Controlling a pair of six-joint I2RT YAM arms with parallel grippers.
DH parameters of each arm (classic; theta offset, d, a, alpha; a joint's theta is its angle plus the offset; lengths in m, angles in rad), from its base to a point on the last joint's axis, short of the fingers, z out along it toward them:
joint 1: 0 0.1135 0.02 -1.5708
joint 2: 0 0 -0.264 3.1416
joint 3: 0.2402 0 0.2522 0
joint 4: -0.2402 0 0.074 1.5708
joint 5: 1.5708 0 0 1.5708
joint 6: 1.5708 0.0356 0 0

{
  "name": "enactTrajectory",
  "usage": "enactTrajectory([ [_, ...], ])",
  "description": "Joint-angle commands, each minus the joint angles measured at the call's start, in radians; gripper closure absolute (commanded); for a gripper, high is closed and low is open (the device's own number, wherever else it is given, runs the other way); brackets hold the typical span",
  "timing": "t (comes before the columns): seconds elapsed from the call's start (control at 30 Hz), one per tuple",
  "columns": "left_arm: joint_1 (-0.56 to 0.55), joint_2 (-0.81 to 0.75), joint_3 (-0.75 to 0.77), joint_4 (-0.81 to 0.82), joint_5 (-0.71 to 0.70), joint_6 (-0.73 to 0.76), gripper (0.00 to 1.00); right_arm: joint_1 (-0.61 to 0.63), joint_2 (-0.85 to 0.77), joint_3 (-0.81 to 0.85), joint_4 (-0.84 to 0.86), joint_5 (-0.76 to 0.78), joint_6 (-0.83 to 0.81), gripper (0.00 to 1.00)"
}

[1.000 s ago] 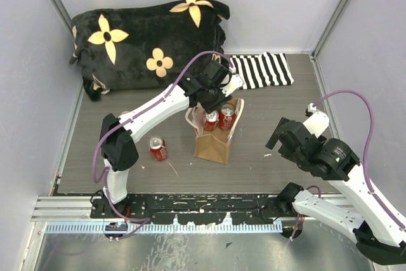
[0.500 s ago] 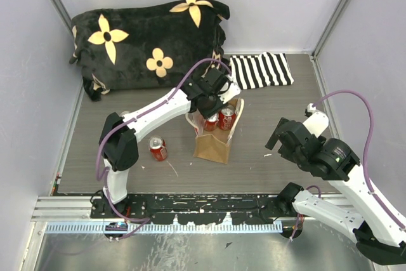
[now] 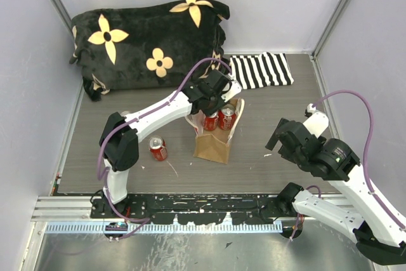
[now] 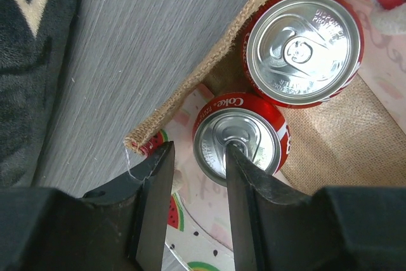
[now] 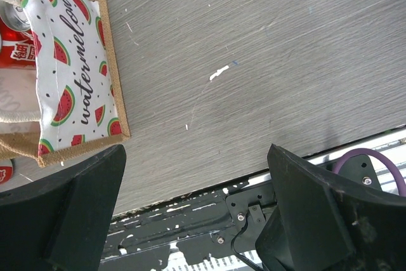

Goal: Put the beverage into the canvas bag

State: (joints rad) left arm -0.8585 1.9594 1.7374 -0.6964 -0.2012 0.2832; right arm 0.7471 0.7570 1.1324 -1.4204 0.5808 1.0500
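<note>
The canvas bag (image 3: 211,144) stands upright mid-table with its mouth open; its watermelon-print side shows in the right wrist view (image 5: 70,74). Two red cola cans (image 3: 211,120) (image 3: 227,117) stand inside it. In the left wrist view the nearer can (image 4: 244,138) is just below my fingers, the other can (image 4: 303,46) is beside it, and the burlap rim (image 4: 209,68) runs to their left. My left gripper (image 3: 206,107) (image 4: 196,182) hovers open over the bag's mouth, holding nothing. A third red can (image 3: 158,149) stands on the table left of the bag. My right gripper (image 3: 279,138) (image 5: 196,176) is wide open and empty, right of the bag.
A black cushion with cream flowers (image 3: 149,39) fills the back left. A black-and-white striped cloth (image 3: 263,70) lies at the back right of the bag. A metal rail (image 3: 190,207) runs along the near edge. Walls close in on both sides.
My left gripper has shifted slightly down towards the bag's mouth. Both cans stay in the bag. The right arm has not moved.
</note>
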Motion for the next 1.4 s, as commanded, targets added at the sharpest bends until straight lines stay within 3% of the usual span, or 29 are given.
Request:
enactTrajectory([
  [0.0,-0.001,0.033,-0.022,0.024,-0.038,-0.008,0.54,0.004,-0.014,0.017,0.007,0.011,0.008,0.00],
  [0.53,-0.002,0.050,-0.053,0.053,-0.070,0.004,0.54,0.004,-0.018,0.012,0.009,0.011,0.014,0.00],
  [0.8,-0.001,-0.019,0.016,0.028,-0.076,0.005,0.37,0.004,-0.007,0.015,0.022,0.013,0.004,0.00],
  [1.37,-0.001,-0.128,0.087,-0.008,-0.012,-0.066,0.34,0.003,0.030,0.003,0.077,-0.002,-0.021,0.00],
])
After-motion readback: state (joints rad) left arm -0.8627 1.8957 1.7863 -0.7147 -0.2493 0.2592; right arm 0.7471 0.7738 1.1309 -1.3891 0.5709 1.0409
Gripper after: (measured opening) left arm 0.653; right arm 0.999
